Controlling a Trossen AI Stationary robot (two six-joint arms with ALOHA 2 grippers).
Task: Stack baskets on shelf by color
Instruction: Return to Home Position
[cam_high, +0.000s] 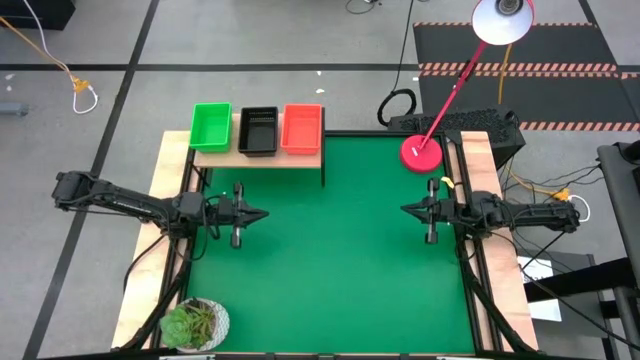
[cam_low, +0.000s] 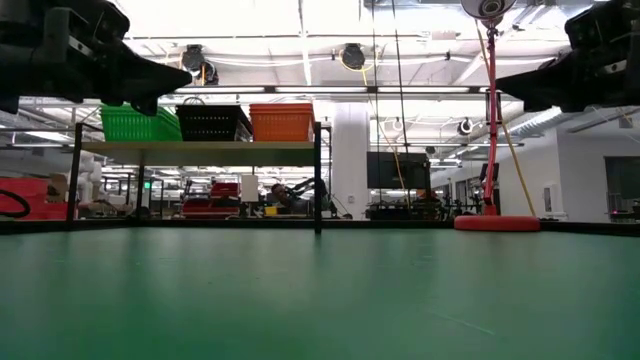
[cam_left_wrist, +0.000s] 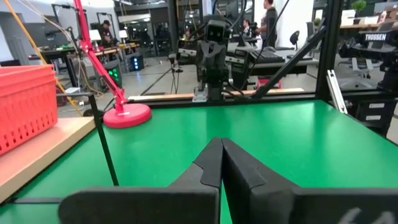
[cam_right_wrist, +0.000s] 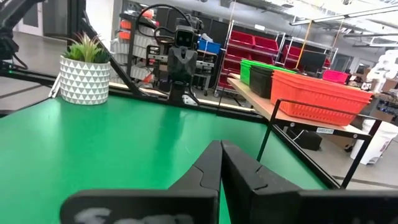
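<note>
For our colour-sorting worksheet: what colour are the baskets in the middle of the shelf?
The middle baskets are black; the high view shows them best.

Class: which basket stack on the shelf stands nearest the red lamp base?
The orange stack, at the shelf end toward the lamp base; black stack is middle, green stack farthest.

I see a green worktop (cam_high: 340, 260) flanked by pale wooden side rails (cam_high: 482, 165). In the high view, a potted plant (cam_high: 195, 325) in a white patterned pot sits at its lower left corner. A red lamp's round base (cam_high: 421, 153) stands at the upper right corner, with its white shade (cam_high: 503, 20) hanging over the grey floor beyond.
</note>
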